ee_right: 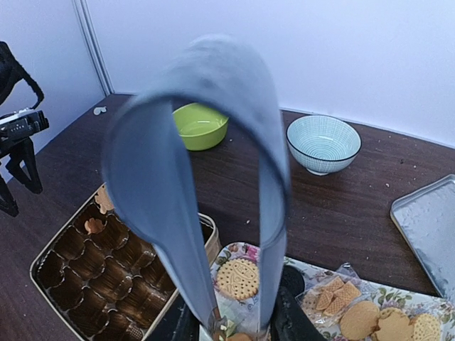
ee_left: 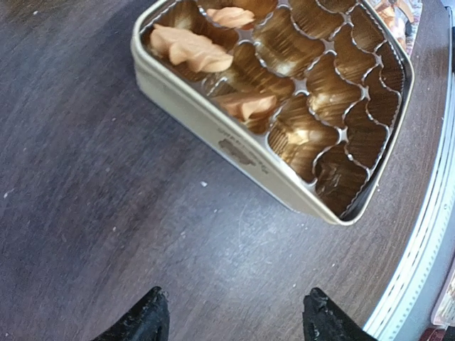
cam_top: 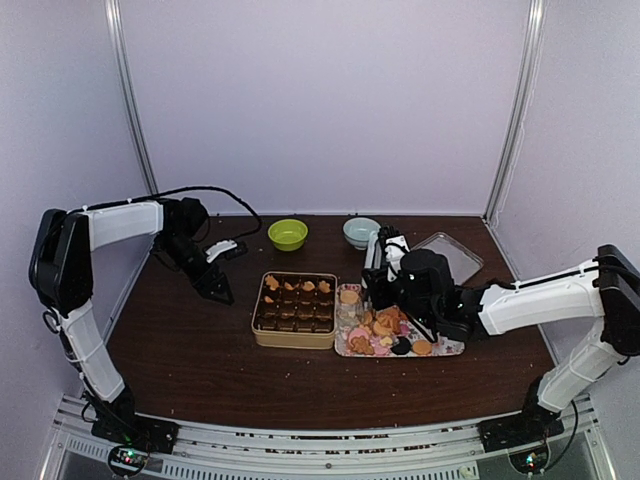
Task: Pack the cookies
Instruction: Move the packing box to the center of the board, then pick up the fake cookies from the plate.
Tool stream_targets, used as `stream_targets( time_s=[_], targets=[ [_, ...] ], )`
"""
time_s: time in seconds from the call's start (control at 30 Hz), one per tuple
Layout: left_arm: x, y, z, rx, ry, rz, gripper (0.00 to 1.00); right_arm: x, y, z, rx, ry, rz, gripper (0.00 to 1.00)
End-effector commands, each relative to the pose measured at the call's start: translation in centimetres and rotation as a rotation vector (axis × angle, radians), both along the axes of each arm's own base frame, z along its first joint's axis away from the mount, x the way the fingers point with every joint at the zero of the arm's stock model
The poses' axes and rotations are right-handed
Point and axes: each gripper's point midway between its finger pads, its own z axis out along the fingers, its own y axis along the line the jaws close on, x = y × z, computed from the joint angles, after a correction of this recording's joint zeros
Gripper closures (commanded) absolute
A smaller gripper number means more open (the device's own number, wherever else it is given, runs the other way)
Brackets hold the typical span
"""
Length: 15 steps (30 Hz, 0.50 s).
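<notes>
Blurred tongs (ee_right: 142, 177); right pincer (ee_right: 236, 323) mostly off-frame.

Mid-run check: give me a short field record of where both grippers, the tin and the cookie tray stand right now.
left gripper: open, empty, above the table beside the tin
right gripper: shut on grey-blue tongs, over the floral tray
tin: a few tan cookies in the back row; most cups empty
floral tray: right of the tin, piled with loose cookies, tan, pink and dark
behind: green bowl, blue bowl, metal tray, none touched
</notes>
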Motion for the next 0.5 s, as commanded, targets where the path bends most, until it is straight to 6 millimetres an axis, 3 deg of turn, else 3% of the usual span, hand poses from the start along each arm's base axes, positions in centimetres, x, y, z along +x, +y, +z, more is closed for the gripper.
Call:
stream_targets(
  time_s=[0.0,0.17,0.47],
  targets=[
    [0.3,0.9,1.9,0.023,-0.055,-0.002,0.33,-0.8,-0.2,-0.1,0.054,0.025,0.017,0.69],
    [0.5,1.5,2.1,0.043,-0.065,0.009,0.33,-1.0,-0.7,0.7,0.066,0.014,0.011,0.76],
    [1.4,4.0,2.4,0.068,-0.076,0.067,0.33,-0.6,-0.6,5.2,0.103,-0.055,0.003,1.00]
  ],
)
